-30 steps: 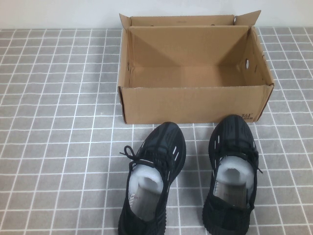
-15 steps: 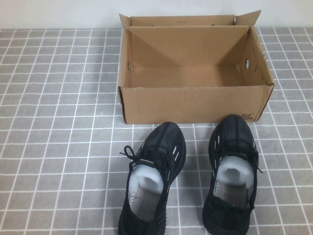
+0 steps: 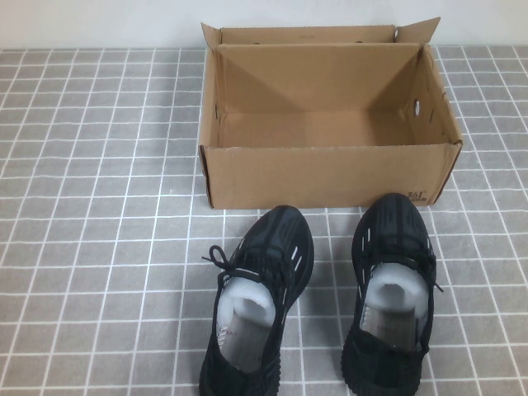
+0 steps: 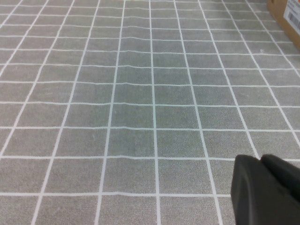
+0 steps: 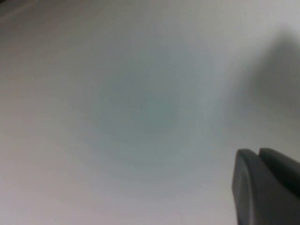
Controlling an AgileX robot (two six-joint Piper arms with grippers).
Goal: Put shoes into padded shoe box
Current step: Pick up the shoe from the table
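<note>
box: open, sitting behind your shoes
left gripper: closed, over bare tiles
right gripper: closed, holding nothing

tbl: grey tile cloth | on it: box, 2 shoes

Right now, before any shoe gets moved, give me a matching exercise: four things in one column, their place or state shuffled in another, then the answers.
Things
1. brown cardboard shoe box
2. black knit sneaker on the robot's left
3. black knit sneaker on the robot's right
4. left tool

Places or states
A. toe at the box's printed corner
B. open and empty, at the far side
C. shut, over bare grey tiled mat
D. angled, laces trailing to the left

Pairs: 1-B, 2-D, 3-A, 4-C

The right tool, shut, faces a blank pale surface, outside the high view.
</note>
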